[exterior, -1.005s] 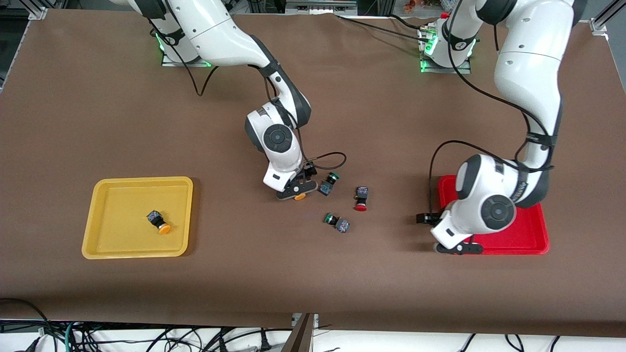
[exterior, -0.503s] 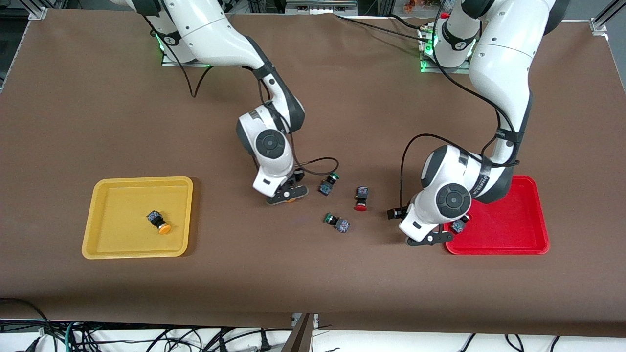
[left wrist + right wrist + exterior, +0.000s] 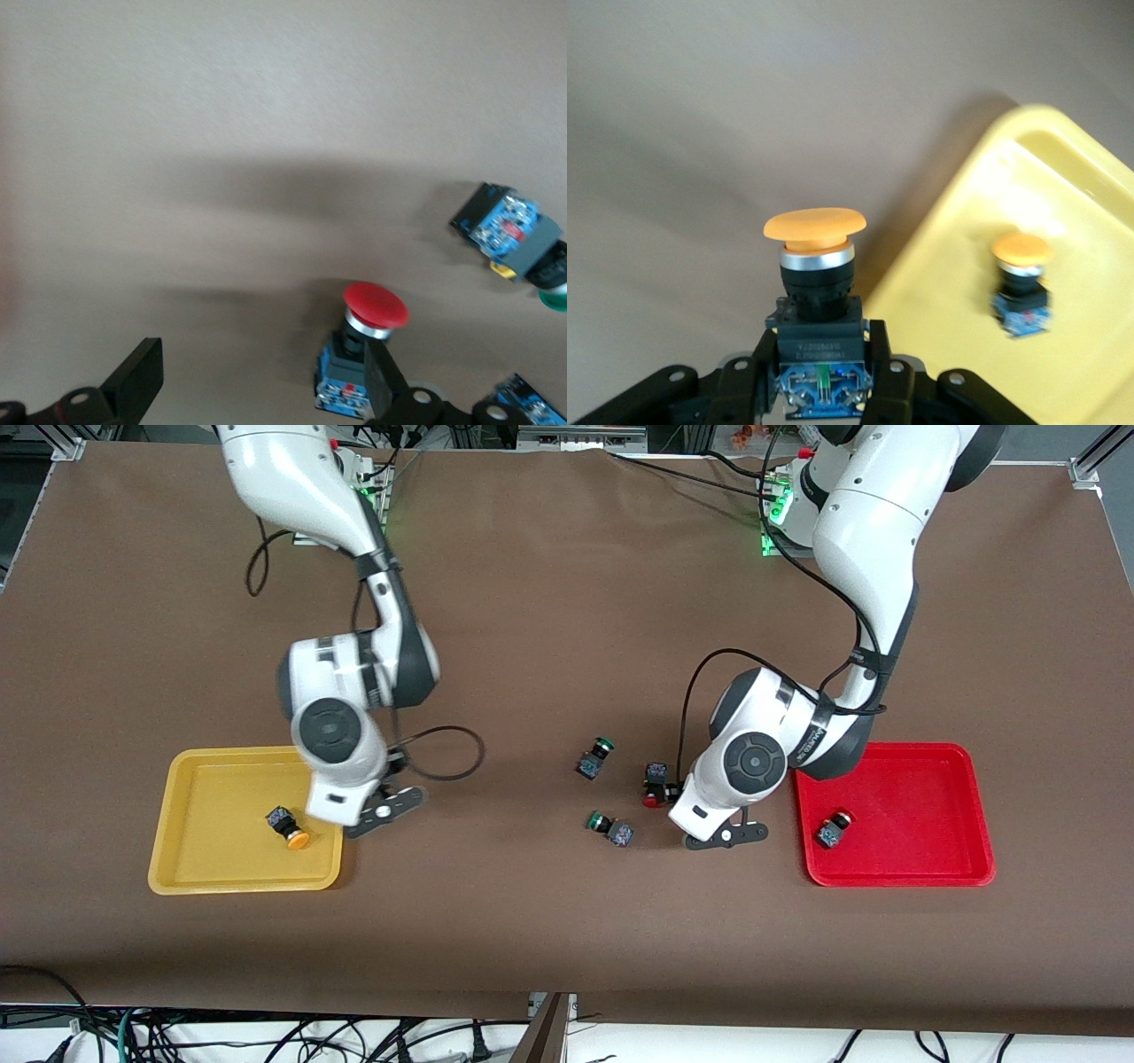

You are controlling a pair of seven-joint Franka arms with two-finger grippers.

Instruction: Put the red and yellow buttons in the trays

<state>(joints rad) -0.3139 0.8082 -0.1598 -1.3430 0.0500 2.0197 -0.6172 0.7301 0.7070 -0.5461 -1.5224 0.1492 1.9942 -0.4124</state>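
Note:
My right gripper (image 3: 379,811) is shut on a yellow button (image 3: 818,292) and holds it over the table at the rim of the yellow tray (image 3: 221,797), which also shows in the right wrist view (image 3: 1063,204). Another yellow button (image 3: 289,828) lies in that tray. My left gripper (image 3: 722,836) is open and empty, low over the table beside a red button (image 3: 654,784). In the left wrist view this red button (image 3: 365,329) lies by one finger (image 3: 383,382) of the open gripper (image 3: 257,390). A second red button (image 3: 834,829) lies in the red tray (image 3: 921,797).
Two green-capped buttons lie mid-table, one (image 3: 595,757) farther from the front camera than the loose red button, one (image 3: 609,828) nearer. A green one also shows in the left wrist view (image 3: 518,235). The left arm's cable loops above the loose red button.
My right gripper carried the yellow button from mid-table to the yellow tray's rim. My left gripper let go of a red button in the red tray and moved to the loose red button.

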